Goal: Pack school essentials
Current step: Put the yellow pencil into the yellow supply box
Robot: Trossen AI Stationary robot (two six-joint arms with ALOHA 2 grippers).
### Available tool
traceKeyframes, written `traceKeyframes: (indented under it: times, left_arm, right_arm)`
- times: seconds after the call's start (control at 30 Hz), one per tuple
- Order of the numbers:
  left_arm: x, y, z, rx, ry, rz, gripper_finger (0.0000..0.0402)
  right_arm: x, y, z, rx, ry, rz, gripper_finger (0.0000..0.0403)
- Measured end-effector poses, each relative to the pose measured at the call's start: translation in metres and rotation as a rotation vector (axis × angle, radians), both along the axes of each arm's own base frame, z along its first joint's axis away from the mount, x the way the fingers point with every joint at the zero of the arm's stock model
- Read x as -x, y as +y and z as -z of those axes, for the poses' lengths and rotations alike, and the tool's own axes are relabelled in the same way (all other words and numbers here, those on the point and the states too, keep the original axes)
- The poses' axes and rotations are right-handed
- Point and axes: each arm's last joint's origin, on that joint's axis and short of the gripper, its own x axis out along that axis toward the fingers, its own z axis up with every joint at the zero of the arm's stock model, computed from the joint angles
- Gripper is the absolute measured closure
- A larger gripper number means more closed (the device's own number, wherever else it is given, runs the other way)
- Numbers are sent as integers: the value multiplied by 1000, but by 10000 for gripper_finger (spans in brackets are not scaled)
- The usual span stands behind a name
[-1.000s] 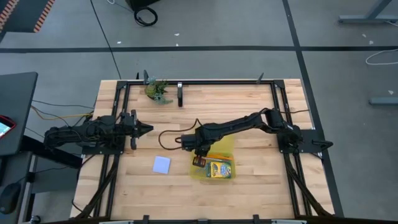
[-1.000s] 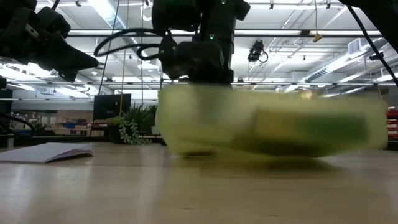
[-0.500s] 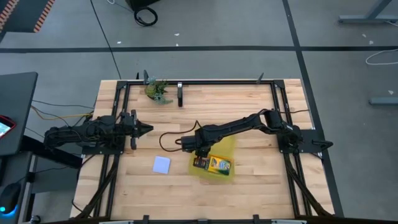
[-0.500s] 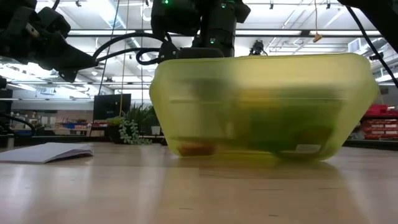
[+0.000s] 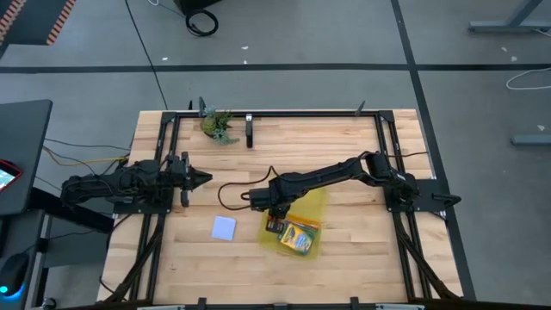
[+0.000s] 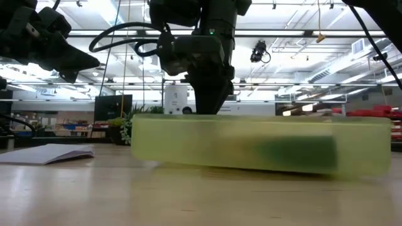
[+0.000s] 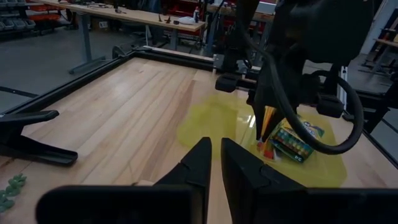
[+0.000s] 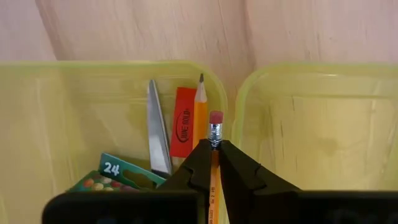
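- The translucent yellow case [image 5: 303, 226] lay open near the table's front middle, with bare wood [image 5: 362, 164] all round it.
- The right gripper [image 8: 214, 163] hung over the case, fingers clamped on an orange pencil [image 8: 215, 149].
- Inside lay scissors [image 8: 157, 134], a red eraser [image 8: 183, 121], another pencil [image 8: 199, 115] and the crayon box [image 5: 299, 238].
- The blue note pad [image 5: 224, 227] sat just left of the case.
- The left gripper [image 5: 201, 178] waited at the left edge, fingers almost together, holding nothing.

Wooden worktop [image 5: 344, 138]: yellow case [image 5: 297, 226] near centre, note pad [image 5: 224, 227] at its 9 o'clock, leafy clump [image 5: 216, 124] at 11
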Motion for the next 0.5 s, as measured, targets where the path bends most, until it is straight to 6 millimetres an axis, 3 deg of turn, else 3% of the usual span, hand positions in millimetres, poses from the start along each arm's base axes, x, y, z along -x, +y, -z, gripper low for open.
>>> traceKeyframes:
  times: [0.5]
  left_arm:
    - [0,0,0,0,-1,0,358]
  right_arm:
    - [-2,5,-1,-19,-24,29,373]
